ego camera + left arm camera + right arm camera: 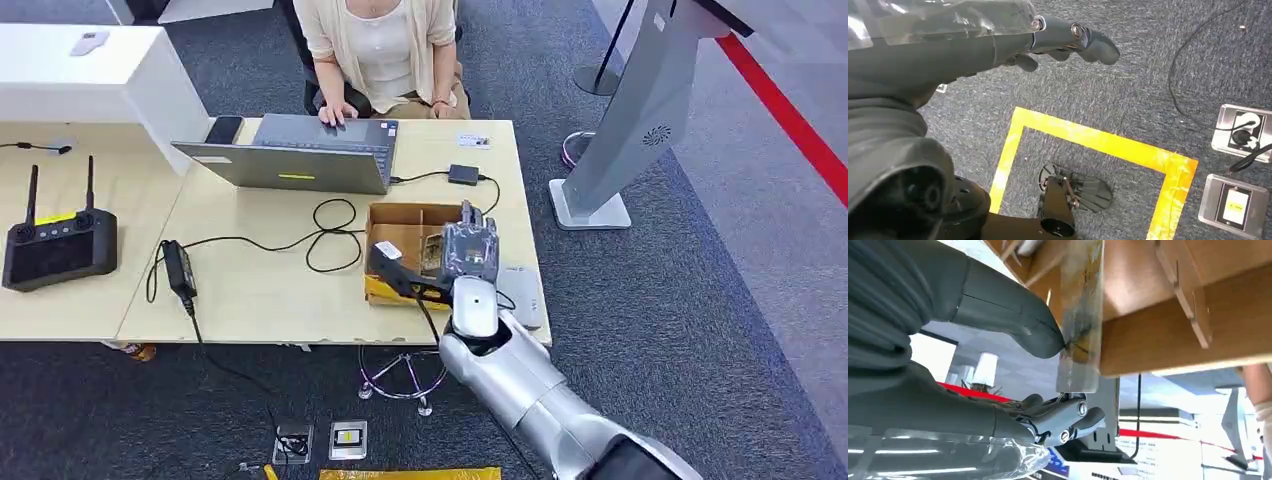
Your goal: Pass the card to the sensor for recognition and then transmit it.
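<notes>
**Glossy card pinched over the cardboard box**

Cardboard, brown and matte, forms the open box (400, 215) on the pale wooden table (260, 290). Above it the right hand (470, 250) pinches a flat, shiny card (1079, 315) between thick grey thumb and darker fingers (1068, 417). Hanging over grey carpet and yellow tape (1098, 142), the left hand (1058, 40) holds nothing, fingers loosely apart.
</notes>
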